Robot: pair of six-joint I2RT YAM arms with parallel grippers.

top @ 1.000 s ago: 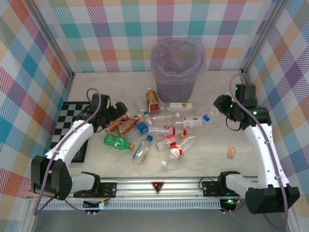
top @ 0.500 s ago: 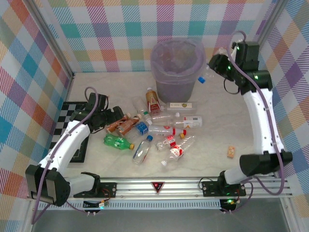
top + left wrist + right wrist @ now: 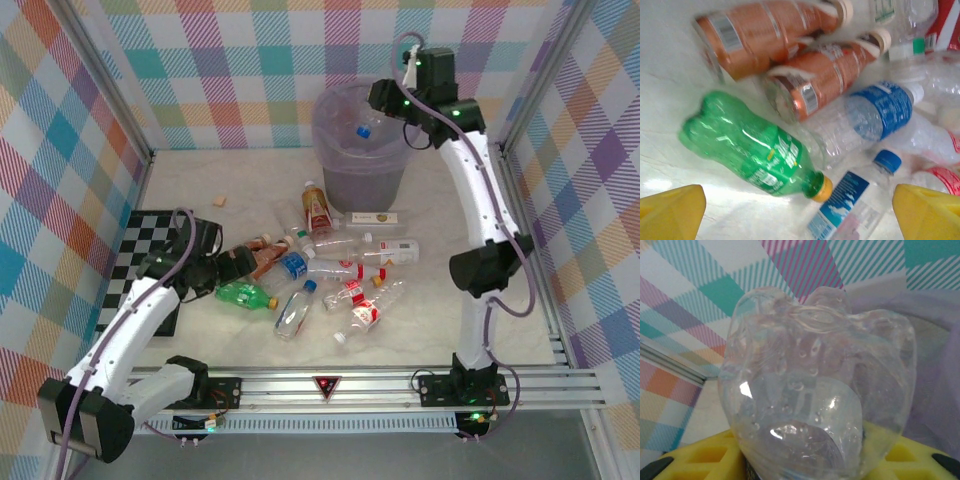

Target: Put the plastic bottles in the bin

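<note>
a clear bottle (image 3: 815, 390) is clamped in the right gripper (image 3: 386, 104) and held above the mouth of the bin (image 3: 362, 182). the left gripper (image 3: 232, 268) is spread wide just over a green bottle (image 3: 755, 150), beside the other bottles (image 3: 345, 268) scattered on the counter (image 3: 450, 300).

right wrist view: clear bottle (image 3: 815, 390) hides its own neck and cap behind its base, and the bottom edge chops it off; left wrist view is slightly blurred, bottles and labels still clear enough to make out, yellow fingertips (image 3: 670, 212) clipped at the corners; left arm (image 3: 130, 320) covers part of the checkerboard (image 3: 138, 232)
</note>
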